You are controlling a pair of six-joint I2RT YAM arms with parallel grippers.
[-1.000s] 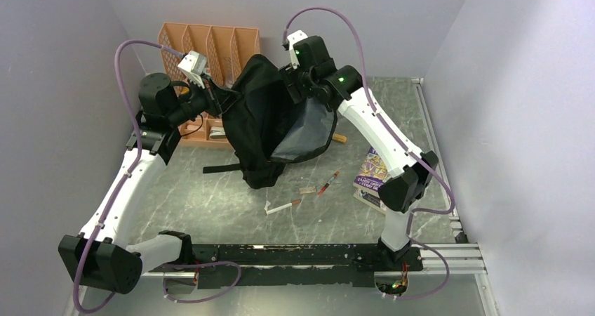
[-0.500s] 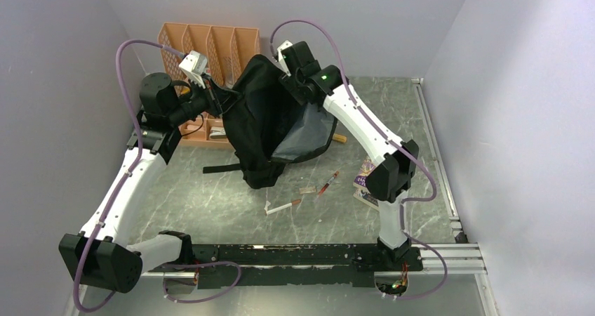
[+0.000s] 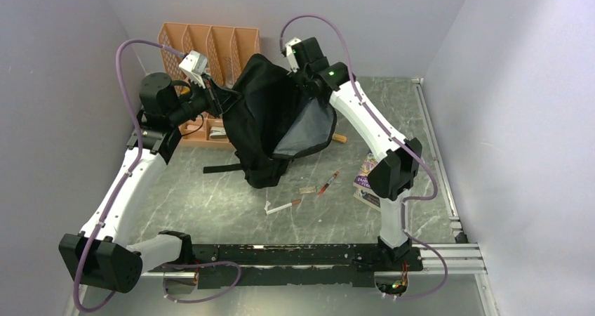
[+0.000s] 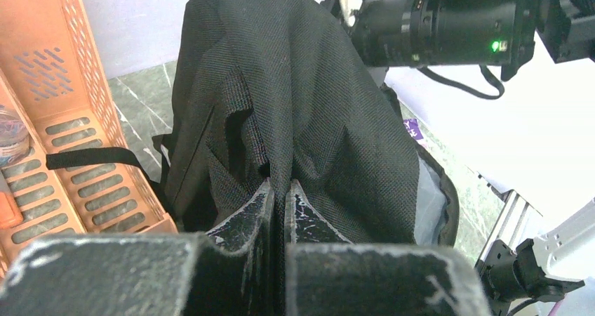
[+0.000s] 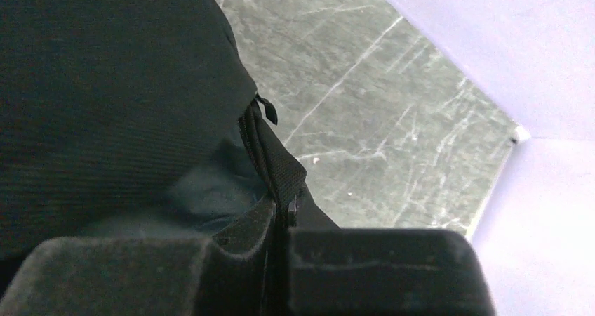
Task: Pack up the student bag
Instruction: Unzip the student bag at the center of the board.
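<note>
The student bag (image 3: 261, 123), a large black fabric backpack, hangs between the two arms at the back of the table, its mouth gaping to show a grey lining (image 3: 309, 130). My left gripper (image 4: 278, 188) is shut on a fold of the bag's black cloth (image 4: 295, 112) on its left side. At the bag's upper right, my right gripper (image 5: 282, 207) is shut on the zipper edge (image 5: 270, 158) of the opening. In the top view the left gripper (image 3: 219, 100) and right gripper (image 3: 300, 81) hold the bag up off the table.
An orange slotted organizer (image 3: 203, 49) stands behind the bag at the back left. Pens (image 3: 328, 182) and a white marker (image 3: 282, 206) lie on the marble table in front. A purple book (image 3: 368, 172) lies by the right arm's elbow. Walls close in on both sides.
The right gripper closed on the bag's zipper edge; it stood open a second ago. The right arm swung in toward the bag's top. The left arm kept its hold.
</note>
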